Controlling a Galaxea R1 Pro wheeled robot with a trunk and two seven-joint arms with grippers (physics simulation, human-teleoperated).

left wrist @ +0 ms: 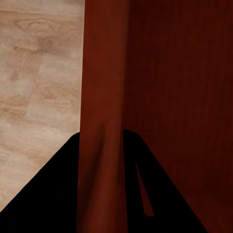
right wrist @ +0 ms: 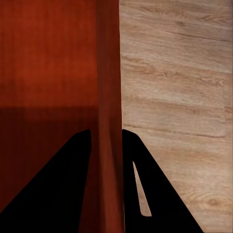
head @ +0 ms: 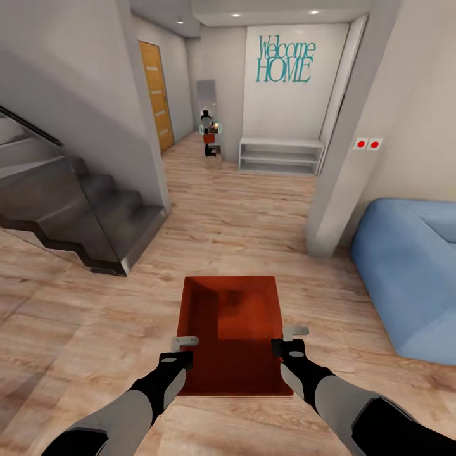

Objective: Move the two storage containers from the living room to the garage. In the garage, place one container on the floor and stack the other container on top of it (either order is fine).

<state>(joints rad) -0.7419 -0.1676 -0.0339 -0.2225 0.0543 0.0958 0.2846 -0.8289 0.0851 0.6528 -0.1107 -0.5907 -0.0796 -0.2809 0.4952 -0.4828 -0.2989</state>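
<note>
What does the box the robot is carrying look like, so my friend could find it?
Start at the wood-plank floor between the grey stairs and the blue sofa. Right in front of the robot, its left gripper and right gripper pinch the side walls of a storage container. It is orange-red, rectangular and lidless.

light: bright, even | source: ceiling spots (head: 235,14) | shadows: soft | focus: slightly blurred render

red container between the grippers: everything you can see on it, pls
The storage container is an orange-red, open-topped rectangular box with thin walls, seemingly plastic, empty, level, long axis pointing away. The left gripper pinches its left wall, the right gripper its right wall. Light wood floor lies beneath.
</note>
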